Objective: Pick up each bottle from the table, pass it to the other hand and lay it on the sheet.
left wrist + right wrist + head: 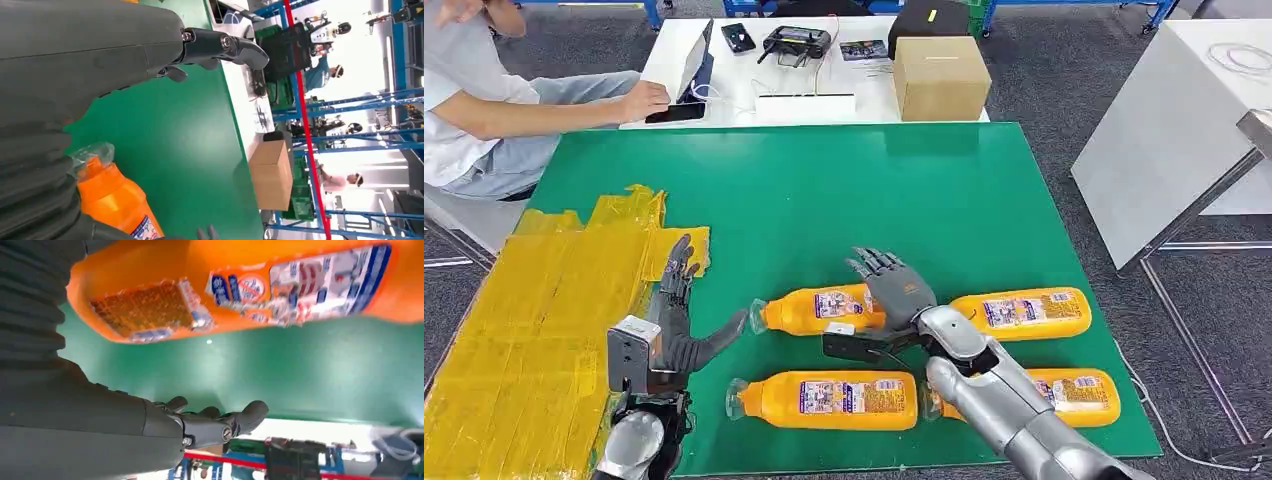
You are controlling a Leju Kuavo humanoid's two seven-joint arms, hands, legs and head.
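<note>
In the head view, low in the frame, two orange bottles lie on their sides on the green surface (984, 190): one at bottom centre (824, 400), caps pointing left, and one at lower right (1074, 395) partly hidden by the right arm; just above them, the left hand (679, 320) hangs with fingers spread wide, holding nothing, beside the yellow sheet (524, 330) at lower left; the right hand (894, 285) is likewise spread and empty, over the middle bottle (819, 308); a fourth bottle (1024, 312) lies right of it; farther up, a cardboard box (939, 75) and a seated person (484, 110) at upper left.
</note>
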